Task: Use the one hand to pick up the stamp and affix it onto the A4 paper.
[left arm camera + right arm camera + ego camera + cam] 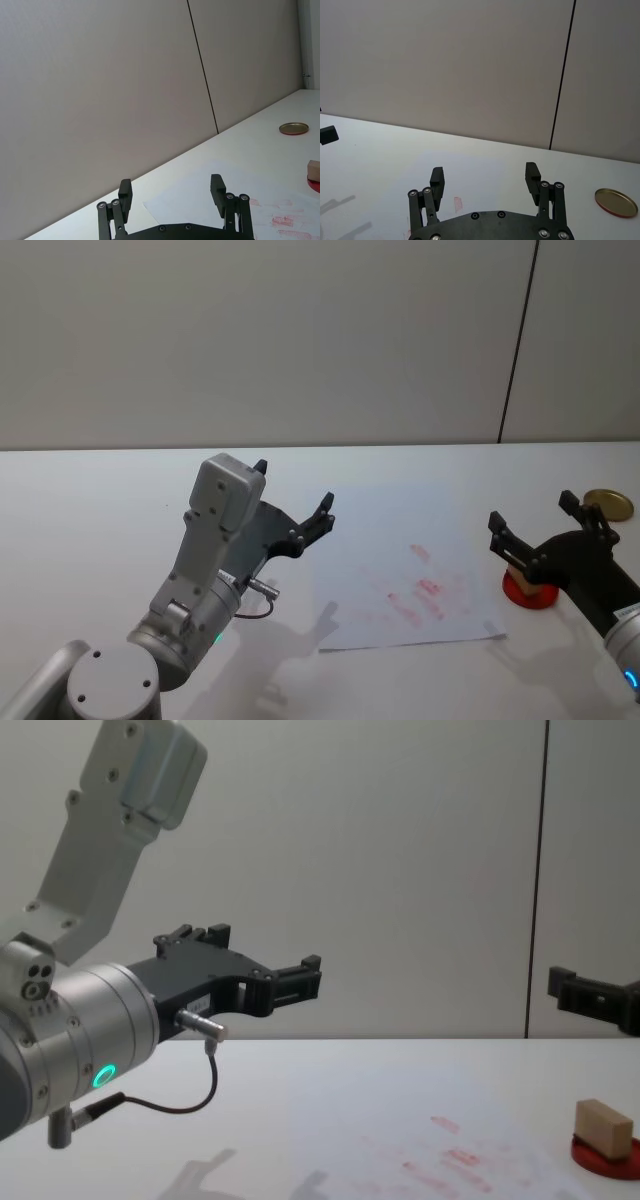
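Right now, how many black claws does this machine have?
2. The left end effector hovers open by the left edge of the A4 paper; the right end effector hovers open above the stamp.

The white flat sheet of A4 paper (400, 560) lies in the middle of the white worktop (100, 500). Just beside its right edge lies the flat round red ink pad (600, 1160), and the small pale wooden block stamp (604, 1125) stands on this pad. The round brass-coloured metal lid (608, 504) lies behind them, nearer to the far right corner. The right hand (532, 510) hangs above the stamp. The left hand (294, 483) hangs above the worktop, left of the paper.
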